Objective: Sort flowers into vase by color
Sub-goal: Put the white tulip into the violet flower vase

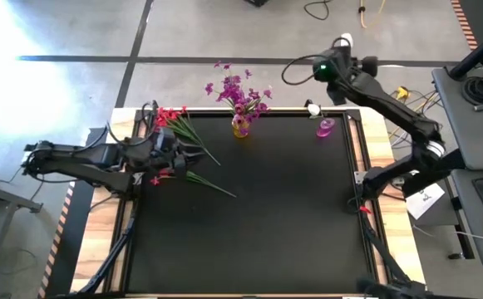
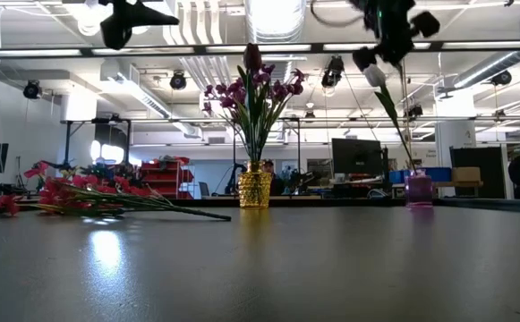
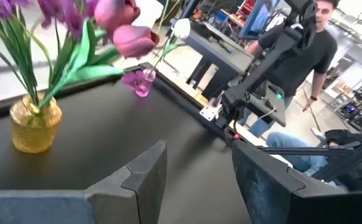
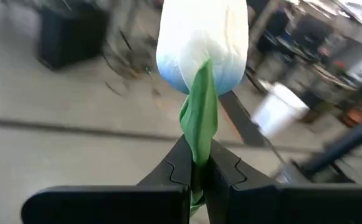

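Note:
My right gripper (image 4: pixel 197 168) is shut on a white tulip bud's (image 4: pixel 202 40) green stem, high over the table's far right; it also shows in the low view (image 2: pixel 387 45). The stem slants down to a small pink vase (image 2: pixel 418 190). A yellow vase (image 2: pixel 255 190) at the far middle holds purple and magenta flowers (image 2: pixel 255 85). Red-pink flowers (image 2: pixel 72 192) lie flat on the table at the left. My left gripper (image 3: pixel 199 180) is open and empty, raised over the red-pink flowers (image 1: pixel 170 116) in the high view. My right gripper pinches the white tulip's green stem and leaf (image 4: pixel 199 146) between its two fingers, just below the bud. The fingers lie across the stem. The tulip is lifted, bud up, slightly tilted, and its lower stem end (image 2: pixel 409 170) reaches the pink vase's mouth.
The black mat (image 1: pixel 258 216) has free room in its middle and near part. The table's wooden border (image 1: pixel 378 133) runs along the right. A person (image 3: pixel 299 50) stands beyond the table's right side, behind the right arm.

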Controlling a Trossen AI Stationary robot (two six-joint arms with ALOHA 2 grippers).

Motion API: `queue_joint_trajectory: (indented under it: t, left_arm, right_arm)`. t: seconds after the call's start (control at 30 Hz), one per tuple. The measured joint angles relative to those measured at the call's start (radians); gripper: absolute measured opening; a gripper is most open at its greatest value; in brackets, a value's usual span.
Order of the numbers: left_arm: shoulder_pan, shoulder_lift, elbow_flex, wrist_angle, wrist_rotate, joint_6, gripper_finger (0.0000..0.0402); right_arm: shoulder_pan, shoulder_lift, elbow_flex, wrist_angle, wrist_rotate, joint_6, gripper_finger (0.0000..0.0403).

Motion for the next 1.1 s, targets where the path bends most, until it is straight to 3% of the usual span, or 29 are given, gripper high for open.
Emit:
queue_joint_trajectory:
  t: [0.1, 0.27, 0.5, 0.67, 0.9, 1.1]
  left_arm:
    - [-0.001, 0.033, 0.028, -0.002, 0.029, -0.019, 0.0167]
    - [-0.001, 0.073, 0.079, -0.005, 0.036, 0.019, 0.0167]
    - [-0.001, 0.104, 0.137, -0.023, 0.039, 0.071, 0.0167]
    - [-0.001, 0.111, 0.151, -0.096, 0.105, 0.048, 0.0167]
    - [-0.001, 0.106, 0.151, -0.256, 0.166, -0.034, 0.0167]
    - [-0.001, 0.122, 0.149, -0.46, 0.139, -0.161, 0.0167]
  right_arm:
    - [-0.023, 0.025, -0.008, -0.121, -0.002, 0.132, 0.0013]
    - [-0.023, 0.03, -0.034, -0.127, -0.012, 0.135, 0.0013]
    - [-0.025, 0.023, -0.097, 0.025, 0.016, 0.028, 0.0013]
    - [-0.024, 0.023, -0.188, 0.191, 0.008, -0.081, 0.0013]
    - [-0.024, 0.022, -0.223, 0.191, 0.006, -0.074, 0.0013]
    - [-0.024, 0.02, -0.23, 0.141, -0.146, 0.031, 0.0022]
